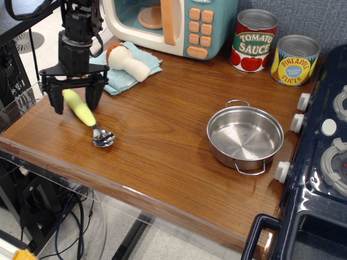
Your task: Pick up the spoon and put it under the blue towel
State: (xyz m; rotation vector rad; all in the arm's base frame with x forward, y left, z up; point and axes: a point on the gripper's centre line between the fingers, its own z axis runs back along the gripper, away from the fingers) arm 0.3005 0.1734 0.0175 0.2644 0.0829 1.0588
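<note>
Observation.image: tool (75, 101) wide-spread, straddling spoon (85, 116).

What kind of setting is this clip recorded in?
Most likely a toy kitchen set up in a lab. A pastel toy microwave and play food cans stand on a wooden counter, with a toy stove at the right and cables below.
</note>
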